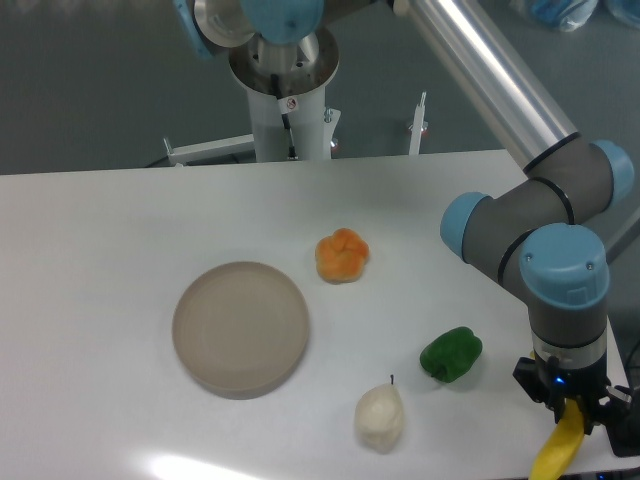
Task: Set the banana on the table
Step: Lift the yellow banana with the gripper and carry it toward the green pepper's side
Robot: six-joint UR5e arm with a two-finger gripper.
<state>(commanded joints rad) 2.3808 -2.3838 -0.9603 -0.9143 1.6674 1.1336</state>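
Observation:
The yellow banana hangs at the bottom right, its upper end between my gripper's fingers and its lower end near the frame's bottom edge. My gripper points down and is shut on the banana near the front right corner of the white table. Whether the banana's tip touches the table I cannot tell.
A round beige-grey plate sits left of centre. An orange fruit lies in the middle, a green pepper left of the gripper, and a whitish pear at the front. The arm's base stands at the back.

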